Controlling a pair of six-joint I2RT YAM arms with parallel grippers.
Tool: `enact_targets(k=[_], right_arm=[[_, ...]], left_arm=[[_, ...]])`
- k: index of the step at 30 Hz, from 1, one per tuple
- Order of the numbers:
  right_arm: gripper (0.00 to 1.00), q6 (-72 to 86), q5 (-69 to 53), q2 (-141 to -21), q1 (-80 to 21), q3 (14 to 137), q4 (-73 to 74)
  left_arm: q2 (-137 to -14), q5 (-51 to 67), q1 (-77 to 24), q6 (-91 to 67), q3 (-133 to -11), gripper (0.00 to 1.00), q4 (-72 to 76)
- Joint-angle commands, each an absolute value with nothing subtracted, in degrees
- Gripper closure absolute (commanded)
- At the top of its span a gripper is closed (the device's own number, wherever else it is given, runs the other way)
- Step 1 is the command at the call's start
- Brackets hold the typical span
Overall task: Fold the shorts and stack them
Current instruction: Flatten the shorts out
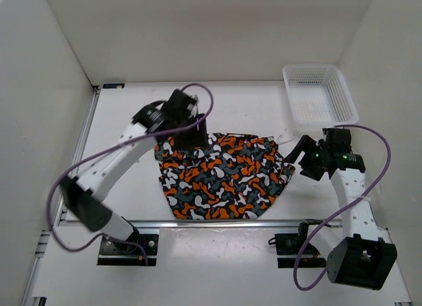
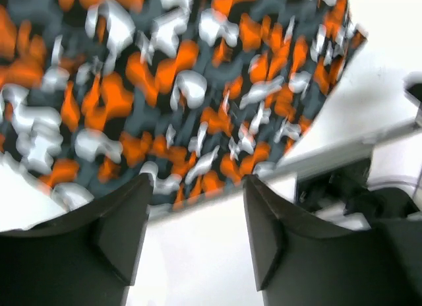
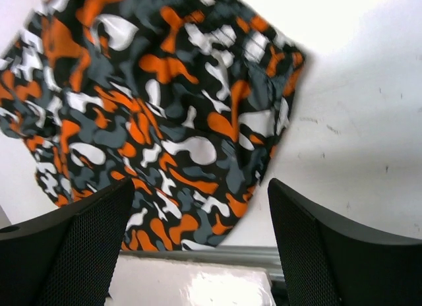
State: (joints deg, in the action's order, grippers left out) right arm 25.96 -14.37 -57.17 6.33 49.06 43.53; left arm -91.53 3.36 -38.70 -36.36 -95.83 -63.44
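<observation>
The shorts [image 1: 221,177], printed in orange, black, grey and white blotches, lie flat in a rough fan shape on the white table, with a white drawstring [image 1: 285,136] poking out at the far right corner. My left gripper [image 1: 191,138] hovers at the shorts' far left corner. In the left wrist view that gripper [image 2: 198,184] is open with only bare table between its fingers, and the shorts [image 2: 165,88] lie just beyond the tips. My right gripper [image 1: 298,151] is beside the shorts' right edge. The right wrist view shows it [image 3: 201,187] open and empty above the shorts [image 3: 151,108].
A white mesh basket [image 1: 349,98] stands at the back right, just beyond the right arm. A metal rail [image 1: 217,223] runs along the near table edge below the shorts. White walls close in the table on the left, back and right.
</observation>
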Motion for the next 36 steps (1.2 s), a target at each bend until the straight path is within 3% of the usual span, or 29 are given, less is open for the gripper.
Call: enact_targets(k=[1, 2, 3, 6, 11, 15, 17, 19, 20, 21, 22, 23, 25, 26, 30, 34, 36], right_arm=[[0.15, 25.3, -15.4, -58.8, 6.5, 46.1, 43.6], [0.15, 25.8, -15.4, -59.6, 6.5, 44.3, 42.7], [0.15, 27.1, -15.4, -60.5, 6.5, 43.5, 42.0], [0.16, 29.3, -13.8, -63.4, 6.5, 42.4, 38.2], [0.24, 33.7, -6.1, -67.1, 6.5, 41.1, 31.4], [0.24, 33.7, -5.5, -75.7, 6.5, 41.7, 28.7], [0.24, 33.1, -5.5, -78.4, 6.5, 41.7, 26.9], [0.32, 33.1, -8.1, -82.0, 6.5, 41.7, 23.8], [0.37, 33.1, -8.6, -83.1, 6.0, 41.7, 22.9], [0.49, 33.1, -9.1, -85.1, 5.4, 42.3, 21.5], [0.6, 33.1, -9.7, -85.6, 5.4, 42.3, 20.8], [0.7, 33.1, -9.8, -85.6, 4.7, 42.3, 20.3], [0.95, 33.7, -10.4, -85.0, 4.0, 42.3, 19.7], [1.0, 33.7, -10.4, -84.3, 3.5, 43.1, 19.7], [1.0, 34.2, -10.9, -79.9, 3.0, 46.0, 22.3], [1.0, 36.0, -12.0, -76.9, 0.4, 50.1, 25.1], [1.0, 36.9, -12.0, -74.9, -1.7, 51.6, 26.9]], left_arm=[[-83.4, 1.3, -40.5, -43.3, -81.1, 0.24, -61.4], [-81.7, 2.0, -40.5, -47.1, -72.5, 0.19, -60.3], [-80.2, 3.3, -40.5, -49.1, -68.4, 0.06, -59.1], [-77.3, 6.2, -40.5, -54.5, -56.6, 0.0, -53.5], [-82.7, 6.9, -40.5, -56.5, -52.3, 0.0, -49.7], [-88.2, 6.9, -40.5, -56.5, -51.8, 0.05, -47.9], [-89.9, 6.9, -40.5, -56.5, -51.2, 0.11, -47.1], [-92.6, 5.5, -40.5, -55.7, -51.8, 0.3, -46.6], [-93.5, 5.5, -39.9, -54.9, -52.3, 0.42, -46.6], [-94.9, 5.5, -38.9, -52.7, -52.8, 0.55, -46.6], [-94.9, 5.5, -38.1, -51.5, -53.7, 0.83, -46.6], [-94.9, 5.5, -37.0, -50.4, -53.7, 0.9, -47.1], [-94.1, 4.2, -33.2, -47.8, -57.1, 0.9, -49.9], [-94.1, 1.2, -32.1, -47.1, -58.9, 0.9, -51.5], [-95.3, -3.9, -25.8, -43.1, -72.0, 0.9, -57.5], [-107.4, -7.8, -20.4, -39.8, -93.8, 0.9, -66.5], [-111.7, -11.1, -19.9, -38.4, -110.5, 0.9, -74.7]])
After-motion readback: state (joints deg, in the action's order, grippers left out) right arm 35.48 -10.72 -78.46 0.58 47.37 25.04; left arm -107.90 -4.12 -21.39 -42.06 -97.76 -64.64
